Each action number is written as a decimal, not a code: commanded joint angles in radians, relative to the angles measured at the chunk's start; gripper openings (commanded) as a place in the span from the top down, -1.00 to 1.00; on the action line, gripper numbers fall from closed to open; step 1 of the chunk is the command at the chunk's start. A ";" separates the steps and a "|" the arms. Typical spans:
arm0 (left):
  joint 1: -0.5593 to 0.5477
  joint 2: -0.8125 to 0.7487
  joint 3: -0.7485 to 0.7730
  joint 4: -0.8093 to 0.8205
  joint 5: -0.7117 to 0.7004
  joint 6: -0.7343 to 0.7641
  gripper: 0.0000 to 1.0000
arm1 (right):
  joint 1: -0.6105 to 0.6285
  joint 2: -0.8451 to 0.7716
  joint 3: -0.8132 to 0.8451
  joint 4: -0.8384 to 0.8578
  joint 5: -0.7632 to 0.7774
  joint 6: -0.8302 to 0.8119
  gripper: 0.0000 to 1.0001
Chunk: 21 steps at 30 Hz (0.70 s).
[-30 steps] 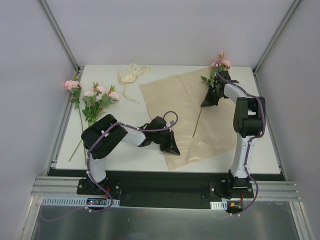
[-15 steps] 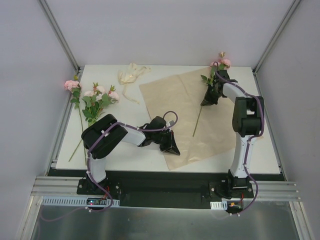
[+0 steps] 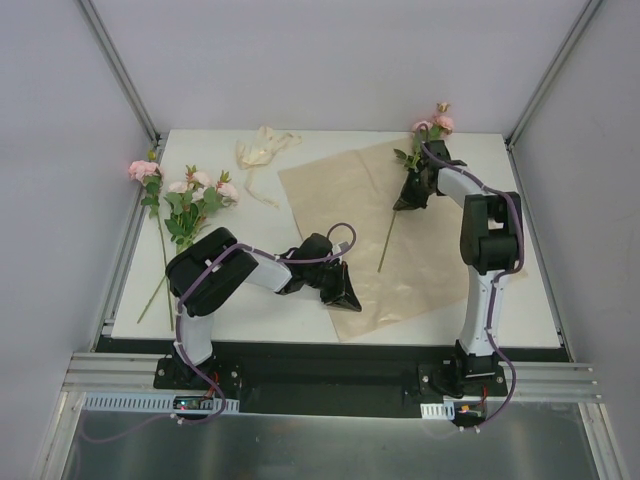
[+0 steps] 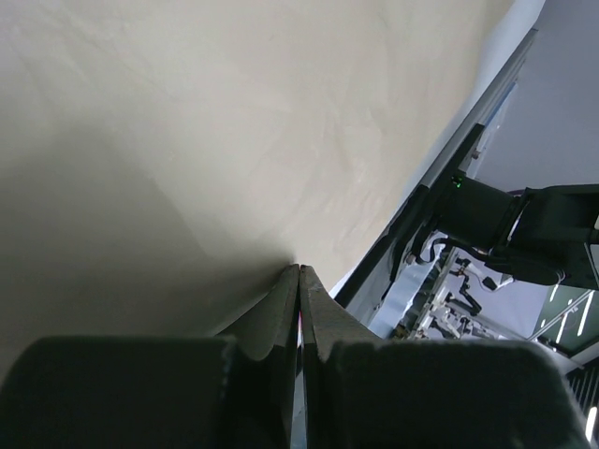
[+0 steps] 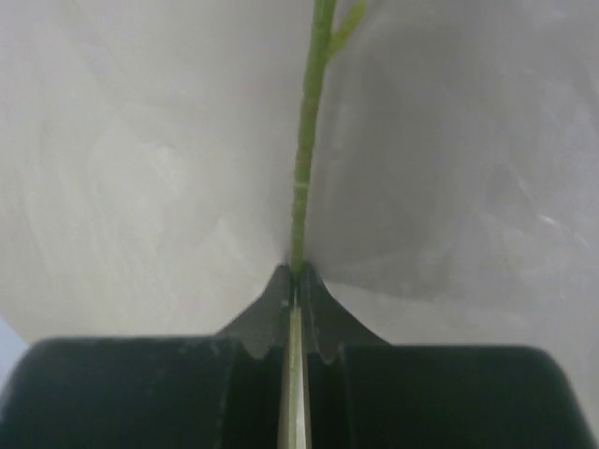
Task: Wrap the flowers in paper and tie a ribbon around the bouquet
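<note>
Your left jaws are clamped shut on the near corner of the paper (image 3: 350, 200), your right jaws pinch 1 flower (image 3: 430, 127) by its stem (image 5: 304, 168) above the paper's far side, and other flowers (image 3: 195, 195) and the ribbon (image 3: 262, 150) lie left on the desk (image 3: 270, 320).

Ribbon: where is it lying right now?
In the top view, the ribbon lies bunched near the far edge of the table, left of centre, between the loose flowers to its left and the paper to its right.
</note>
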 commanded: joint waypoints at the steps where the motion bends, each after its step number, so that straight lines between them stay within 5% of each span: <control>1: -0.012 0.006 -0.026 -0.024 -0.013 0.016 1.00 | -0.006 0.047 0.053 0.024 -0.005 0.006 0.99; 5: -0.014 0.008 -0.022 -0.024 -0.010 0.020 1.00 | -0.006 0.058 0.071 0.015 -0.001 -0.017 0.97; 10: -0.014 -0.042 -0.032 -0.023 -0.022 0.046 0.98 | -0.007 0.032 0.086 -0.031 0.037 -0.059 0.55; 16: -0.006 -0.194 -0.013 -0.086 0.009 0.123 0.35 | -0.006 -0.013 0.198 -0.202 0.101 -0.108 -0.12; 21: 0.066 -0.421 0.070 -0.402 -0.034 0.302 0.00 | 0.002 -0.172 0.173 -0.335 0.201 -0.128 -0.29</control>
